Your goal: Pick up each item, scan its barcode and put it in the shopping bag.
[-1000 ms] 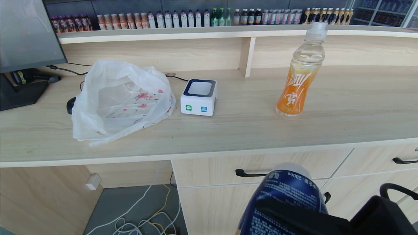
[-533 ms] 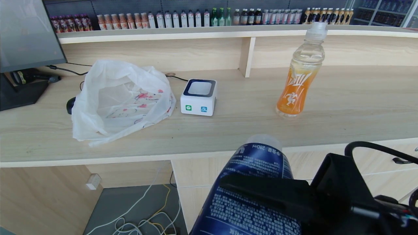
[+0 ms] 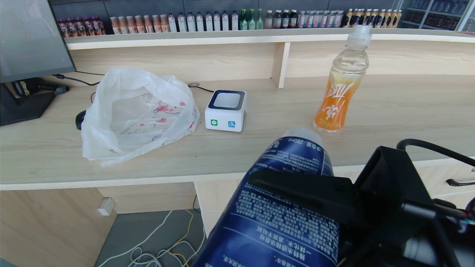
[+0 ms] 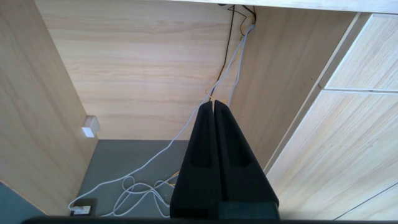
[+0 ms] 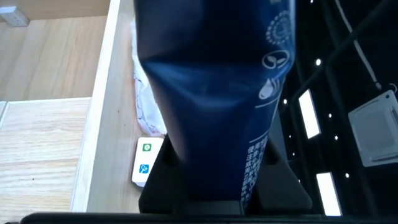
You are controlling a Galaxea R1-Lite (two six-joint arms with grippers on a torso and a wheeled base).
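My right gripper (image 3: 310, 198) is shut on a dark blue bottle (image 3: 295, 155) with white print, held tilted in front of the counter's front edge, its pale cap end pointing at the counter. In the right wrist view the blue bottle (image 5: 211, 74) sits between the fingers (image 5: 166, 171). On the counter stand a white scanner box (image 3: 225, 110) with a dark-framed top, a crumpled white shopping bag (image 3: 137, 111) to its left, mouth open, and an upright orange drink bottle (image 3: 339, 92) to its right. My left gripper (image 4: 213, 112) hangs shut and holding nothing below the counter.
A monitor (image 3: 31, 37) and a black mouse (image 3: 80, 119) sit at the counter's left end. A raised shelf (image 3: 259, 35) with a divider runs along the back. Drawers with black handles (image 3: 458, 182) lie under the counter. Cables (image 3: 156, 248) trail on the floor.
My right gripper has risen with the blue bottle and come closer to the counter edge; the bottle's cap end now overlaps the countertop in the head view. Things on the counter stayed put.
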